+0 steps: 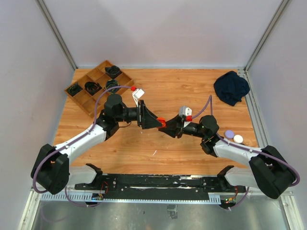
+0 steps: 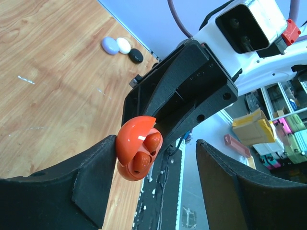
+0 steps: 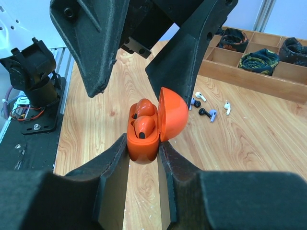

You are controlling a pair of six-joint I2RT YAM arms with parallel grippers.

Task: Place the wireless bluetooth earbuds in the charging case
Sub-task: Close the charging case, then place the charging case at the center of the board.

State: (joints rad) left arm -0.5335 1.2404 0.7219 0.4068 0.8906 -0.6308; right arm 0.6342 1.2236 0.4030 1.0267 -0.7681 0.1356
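Two orange earbuds point(image 3: 143, 125) sit in their sockets inside an orange case point(image 3: 158, 127). Its lid stands open, hinged off to one side. The case hangs in mid-air over the middle of the table point(image 1: 192, 158), between the two arms.

From where I stand, the right pincer point(image 3: 143, 143) has the lower half of the case clamped between its two fingers, one against each flank. The open mouth of the case faces up towards the left arm.

The left pincer point(image 2: 157, 140) points at the case with its jaws apart and the case between them. One finger point(image 2: 91, 182) touches the rounded back of the lid. The other finger point(image 2: 230, 187) stands clear, with a plain gap on that side.

Four loose earbuds point(image 3: 207, 113) lie on the wood below and beyond the case. Two are white and two are dark with a bluish tint, all close together and well clear of both pincers.

A wooden tray point(image 1: 98, 86) sits at the far left corner of the table, with dark coiled things in several of its compartments. A dark cloth point(image 1: 231, 87) lies crumpled at the far right. Near the right arm's elbow, a lavender case point(image 2: 110, 45), a white case point(image 2: 123, 44) and a black case point(image 2: 135, 55) lie side by side.
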